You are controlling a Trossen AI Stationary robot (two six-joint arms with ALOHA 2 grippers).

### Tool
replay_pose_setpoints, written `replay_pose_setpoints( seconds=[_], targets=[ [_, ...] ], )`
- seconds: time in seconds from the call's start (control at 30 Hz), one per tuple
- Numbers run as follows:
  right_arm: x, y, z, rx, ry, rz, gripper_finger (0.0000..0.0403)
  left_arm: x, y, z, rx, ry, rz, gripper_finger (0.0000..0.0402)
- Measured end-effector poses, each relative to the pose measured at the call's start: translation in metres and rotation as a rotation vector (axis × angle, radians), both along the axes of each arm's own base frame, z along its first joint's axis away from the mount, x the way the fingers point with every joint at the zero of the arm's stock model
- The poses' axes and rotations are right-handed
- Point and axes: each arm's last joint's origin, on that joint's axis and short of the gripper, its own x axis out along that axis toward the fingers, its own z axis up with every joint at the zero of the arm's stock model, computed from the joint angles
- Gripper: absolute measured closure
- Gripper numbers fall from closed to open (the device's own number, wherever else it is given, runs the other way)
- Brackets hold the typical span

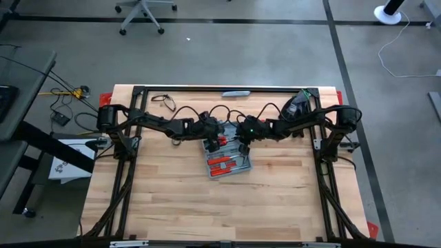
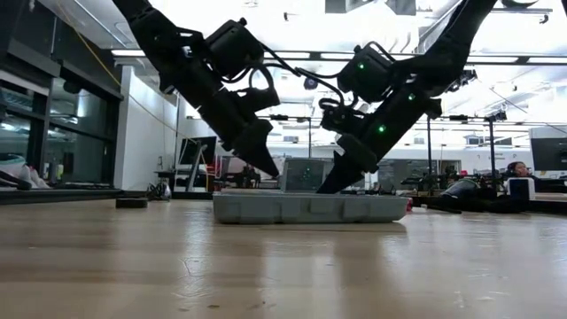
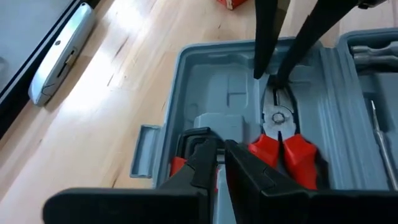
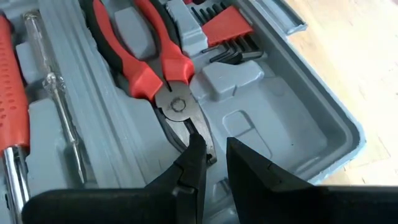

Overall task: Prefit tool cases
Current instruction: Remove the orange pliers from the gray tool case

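Observation:
The grey-blue tool case (image 1: pixel 228 160) lies open on the table and shows as a low slab in the low view (image 2: pixel 310 208). Red-handled pliers (image 4: pixel 146 59) lie in a moulded slot at its far end, beside a red holder of black hex keys (image 4: pixel 224 31). My right gripper (image 4: pixel 213 158) slants down onto the pliers' nose, part open around it. My left gripper (image 3: pixel 222 158) slants down over the hex-key holder (image 3: pixel 183 158), its fingers all but together. Both grippers meet over the case's far end (image 1: pixel 229 141). My right gripper has the tip of the pliers' nose (image 4: pixel 198 138) between its two fingertips, slanting down from the table's right and lying roughly along the pliers; the left wrist view shows one finger (image 3: pixel 261 56) on each side of the nose. The pliers lie flat in their slot. My left gripper hides the spot beneath its tips, so I cannot tell whether it touches the hex-key holder.
Red-handled screwdrivers (image 1: pixel 222 164) and a clear-shafted one (image 4: pixel 59 112) lie in the case's other half. A silver flat object (image 1: pixel 236 93) lies at the table's far edge, a pair of black eyeglasses at the far left, a dark object (image 1: pixel 298 107) at the far right.

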Motion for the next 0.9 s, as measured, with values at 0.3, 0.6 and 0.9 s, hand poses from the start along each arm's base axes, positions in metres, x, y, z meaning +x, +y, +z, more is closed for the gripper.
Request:
replay_pose_setpoints(
  seconds=[0.3,0.6,0.9],
  targets=[
    [-0.0001,0.0003,-0.0002,0.027,-0.004,0.023,0.0347,-0.0021,-0.0014,-0.0026,-0.066,0.010,0.024,0.0375],
    [0.0000,0.0002,-0.0002,0.025,-0.005,0.022,0.0347,-0.0044,-0.0037,-0.0055,-0.117,0.046,-0.020,0.0375],
    [-0.0025,0.0011,-0.0025,0.044,0.032,0.027,0.0347,-0.0050,-0.0039,-0.0061,-0.124,0.054,-0.024,0.0375]
  ],
)
